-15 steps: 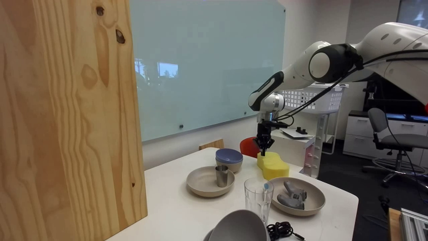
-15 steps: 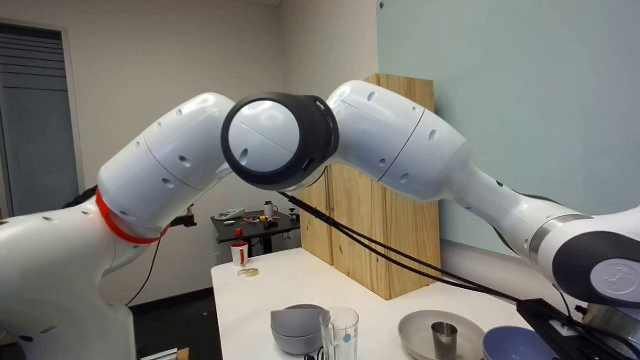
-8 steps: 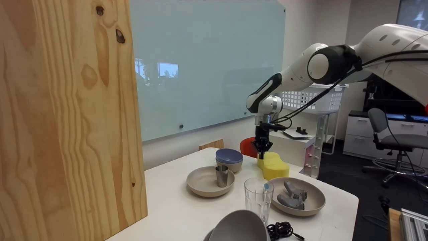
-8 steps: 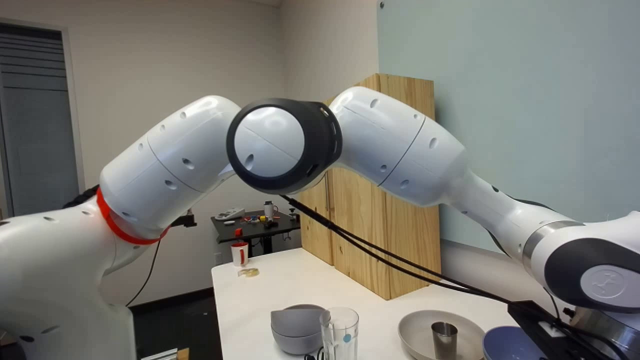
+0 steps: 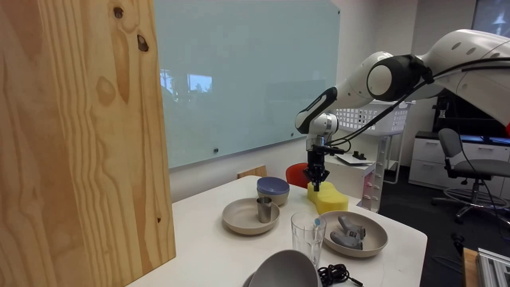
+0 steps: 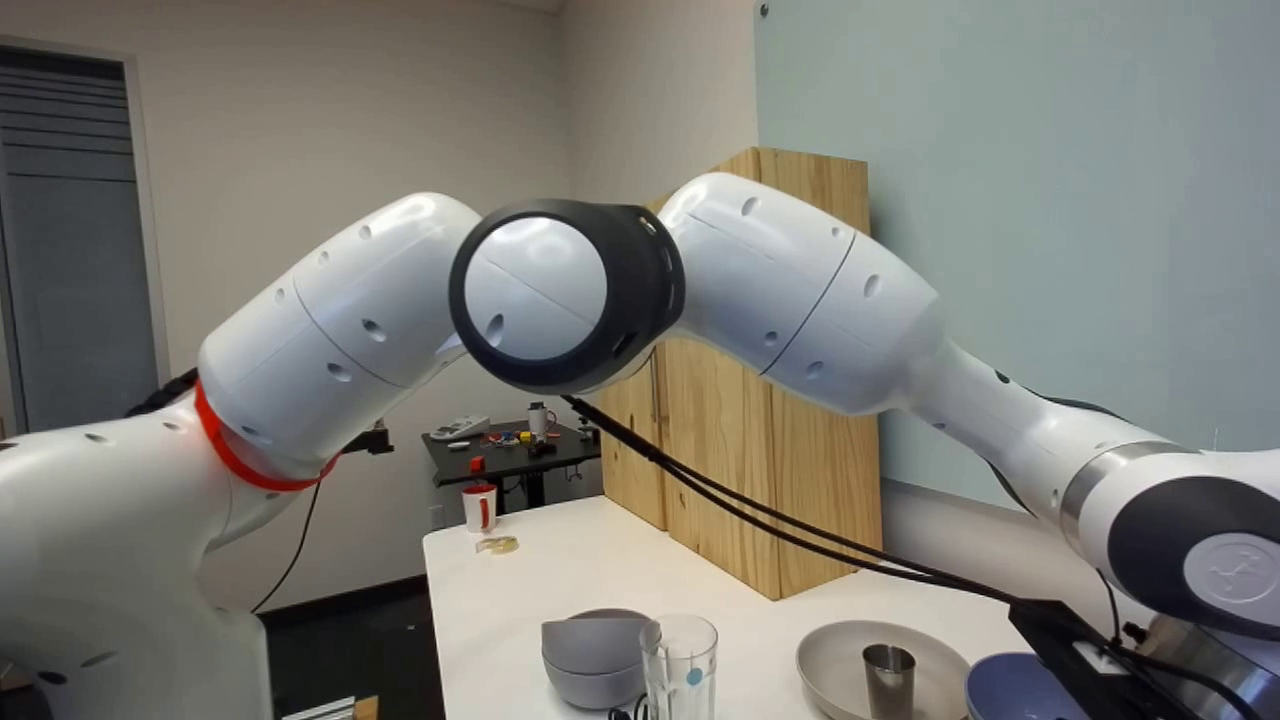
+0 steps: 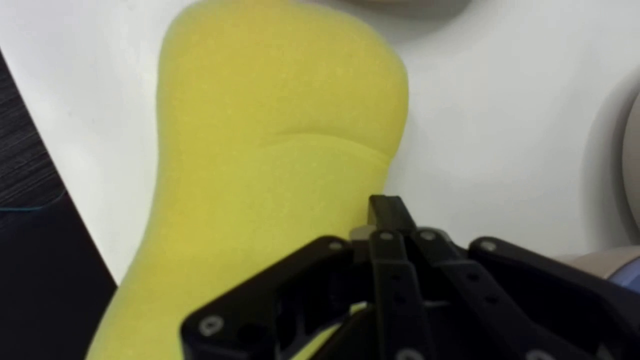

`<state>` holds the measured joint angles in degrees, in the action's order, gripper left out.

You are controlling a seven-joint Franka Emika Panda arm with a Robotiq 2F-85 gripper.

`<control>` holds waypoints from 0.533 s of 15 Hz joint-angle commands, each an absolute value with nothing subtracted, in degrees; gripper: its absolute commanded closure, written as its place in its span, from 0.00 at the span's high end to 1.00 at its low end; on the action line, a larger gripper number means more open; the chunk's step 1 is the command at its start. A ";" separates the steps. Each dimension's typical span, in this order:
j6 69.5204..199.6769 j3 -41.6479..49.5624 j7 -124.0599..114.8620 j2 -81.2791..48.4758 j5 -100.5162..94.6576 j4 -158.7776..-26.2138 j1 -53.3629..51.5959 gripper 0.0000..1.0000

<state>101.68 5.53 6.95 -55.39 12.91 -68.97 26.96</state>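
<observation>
In the wrist view, the gripper [image 7: 394, 216] was clenched, its jaws meeting, at the waist of a yellow sponge [image 7: 270, 145]. The sponge lay flat on the white surface [image 7: 500, 135], close to an edge; the tips overlapped its side, and whether they pressed on it could not be told. In an exterior view, the gripper pointed down from the arm [image 5: 352, 91], in front of the sponge, which lay just behind a dish [image 5: 376, 239] holding a grey controller [image 5: 354, 233]. To the sponge's left in that view, a blue bowl [image 5: 273, 184] sat nested in a beige bowl [image 5: 279, 198], and just in front of them a second dish [image 5: 239, 217] held a metal cup [image 5: 264, 211], upright. A red chair [image 5: 295, 174] showed behind the gripper. In an exterior view, the arm spanned the frame and ran out at the lower right. Below it, stacked grey bowls [image 6: 595, 670], the upper one tilted, stood beside a glass [image 6: 680, 665]. A red-and-white mug [image 6: 480, 508] stood at the far end of the surface, and tall wooden boxes [image 6: 735, 430] rose near a board [image 6: 1060, 220] on the wall.
</observation>
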 commanded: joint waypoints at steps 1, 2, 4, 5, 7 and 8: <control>93.49 5.16 5.99 -58.03 13.86 -64.22 27.65 0.00; 92.20 4.84 6.72 -58.07 14.31 -63.72 27.98 0.00; 90.09 5.18 6.23 -57.96 14.52 -63.38 27.92 0.00; 89.12 5.46 6.28 -57.77 14.38 -63.65 28.08 0.00; 87.56 6.11 6.30 -56.89 14.21 -64.78 28.66 0.00; 86.94 6.20 6.13 -56.16 13.74 -65.78 29.13 0.00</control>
